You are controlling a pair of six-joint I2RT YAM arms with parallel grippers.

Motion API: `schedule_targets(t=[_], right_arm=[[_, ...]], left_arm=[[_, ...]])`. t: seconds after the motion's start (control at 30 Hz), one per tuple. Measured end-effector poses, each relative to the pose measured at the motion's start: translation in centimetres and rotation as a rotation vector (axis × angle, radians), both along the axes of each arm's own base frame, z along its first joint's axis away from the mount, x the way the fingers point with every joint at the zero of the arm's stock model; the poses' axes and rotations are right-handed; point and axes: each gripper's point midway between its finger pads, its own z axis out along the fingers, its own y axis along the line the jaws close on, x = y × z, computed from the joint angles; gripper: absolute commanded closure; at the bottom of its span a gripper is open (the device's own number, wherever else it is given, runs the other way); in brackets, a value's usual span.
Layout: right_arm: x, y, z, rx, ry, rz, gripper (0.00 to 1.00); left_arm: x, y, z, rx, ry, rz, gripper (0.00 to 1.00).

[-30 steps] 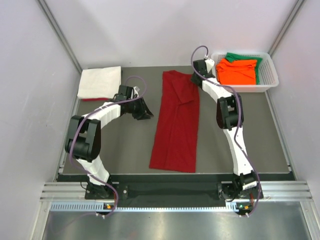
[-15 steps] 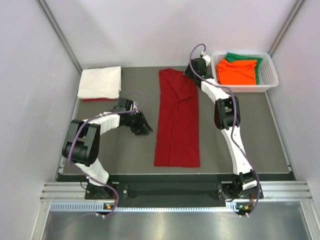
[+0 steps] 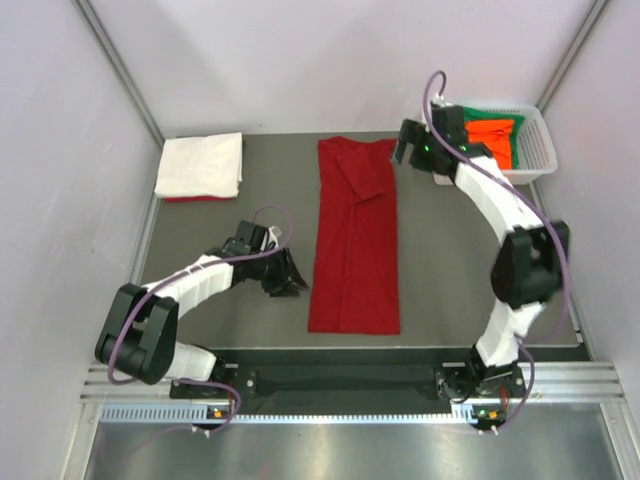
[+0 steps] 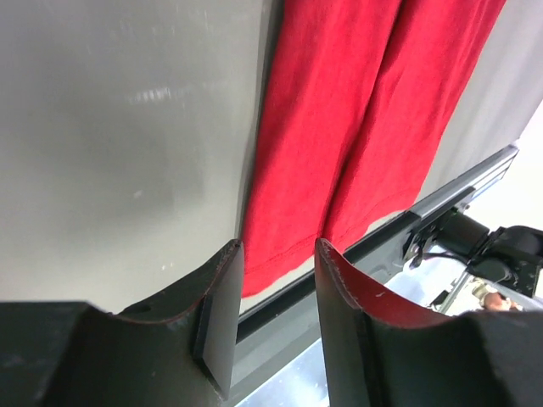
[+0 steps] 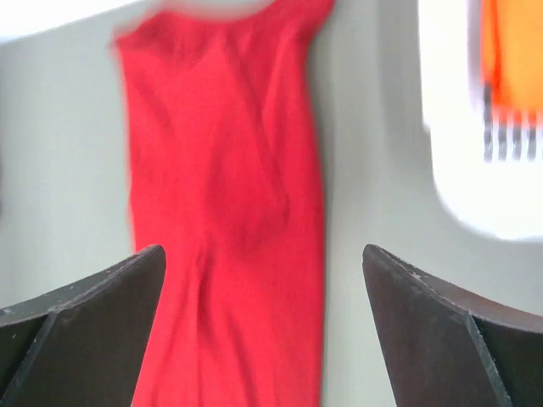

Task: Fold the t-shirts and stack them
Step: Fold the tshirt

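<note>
Left gripper (image 3: 285, 272) jaws part-spread, nothing between them, low over the dark grey tabletop (image 3: 450, 250). The long dark red cloth t-shirt (image 3: 355, 240), folded to a flat strip, lies just right of it. Right gripper (image 3: 408, 152) is spread wide and empty, just off the strip's far right corner. Orange cloth t-shirt (image 3: 495, 135) sits in the white plastic lattice basket (image 3: 530, 165) to its right.
</note>
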Motion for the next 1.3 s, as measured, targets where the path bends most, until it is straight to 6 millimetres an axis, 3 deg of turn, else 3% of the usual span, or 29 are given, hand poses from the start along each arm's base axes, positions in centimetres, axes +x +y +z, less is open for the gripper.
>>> schedule_targets(t=[0.07,0.13,0.37,0.43,0.53,0.67,0.77,0.97,1.1,1.2,1.23,1.3], right_arm=[[-4.0,0.3,1.0,0.033,0.014,0.061,0.0],[-8.6,0.8,0.3,0.081,0.053,0.133,0.0],[-23.9,1.8,-9.1,0.198,0.356,0.272,0.0],[-27.5,1.9,-10.5,0.232,0.408,0.276,0.03],[-31.1,2.4,-11.6,0.298,0.427,0.276,0.15],[-34.1,3.5,-13.7,0.348,0.468,0.278,0.28],[-36.0,4.1,-15.5,0.356,0.519,0.274,0.31],[-36.2,5.0,-16.3,0.369,0.514,0.252,0.35],[-36.3,5.2,-16.4,0.38,0.487,0.241,0.46],[-36.5,5.1,-16.8,0.384,0.482,0.227,0.57],[-36.6,5.0,-16.9,0.385,0.482,0.222,0.68],[-36.9,4.7,-17.6,0.383,0.489,0.209,0.81]], left_arm=[[-0.6,-0.1,0.0,0.005,-0.003,-0.007,0.55],[-1.4,-0.4,-0.2,0.015,0.002,-0.023,0.55],[-3.5,-0.4,-1.4,0.06,0.058,-0.044,0.58],[-3.9,-0.2,-1.9,0.078,0.076,-0.04,0.58],[-4.6,-0.5,-2.8,0.098,0.113,-0.054,0.58],[-6.3,-1.4,-4.0,0.104,0.184,-0.083,0.59],[-7.0,-2.1,-4.1,0.1,0.189,-0.098,0.59],[-7.5,-2.7,-4.2,0.06,0.212,-0.073,0.59],[-7.7,-3.1,-4.2,0.022,0.221,-0.065,0.62],[-8.1,-3.4,-4.5,-0.006,0.243,-0.066,0.71],[-8.2,-3.4,-4.6,-0.011,0.253,-0.068,0.81],[-8.4,-3.4,-4.9,-0.009,0.259,-0.066,0.93]])
